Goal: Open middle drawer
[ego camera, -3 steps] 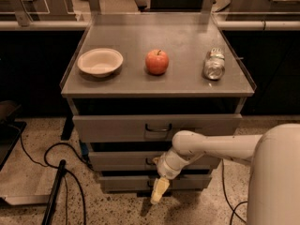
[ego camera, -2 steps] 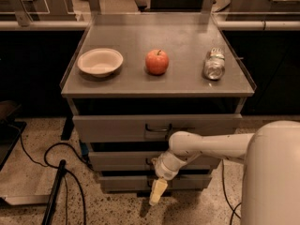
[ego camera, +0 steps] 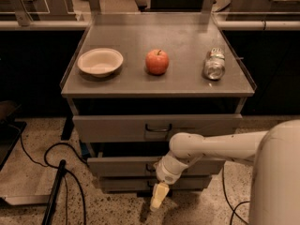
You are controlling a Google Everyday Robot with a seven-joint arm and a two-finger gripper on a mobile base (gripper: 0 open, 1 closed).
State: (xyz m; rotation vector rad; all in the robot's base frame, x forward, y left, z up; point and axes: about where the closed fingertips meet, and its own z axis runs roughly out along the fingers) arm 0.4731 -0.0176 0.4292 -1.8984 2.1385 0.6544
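The middle drawer (ego camera: 117,166) is a shallow grey front under the wider top drawer (ego camera: 112,127) of the metal cabinet, and it looks slightly open. Its small dark handle (ego camera: 150,168) shows at the centre, partly covered by my white arm (ego camera: 206,146). My gripper (ego camera: 158,197) hangs pointing down just below that handle, in front of the bottom drawer (ego camera: 122,184). It holds nothing that I can see.
On the cabinet top (ego camera: 187,86) stand a white bowl (ego camera: 100,61), a red apple (ego camera: 157,61) and a can lying on its side (ego camera: 214,64). Black cables (ego camera: 61,172) lie on the speckled floor at the left. Dark counters stand on both sides.
My arm and gripper have shifted slightly in front of the lower drawers. The middle drawer has opened slightly.
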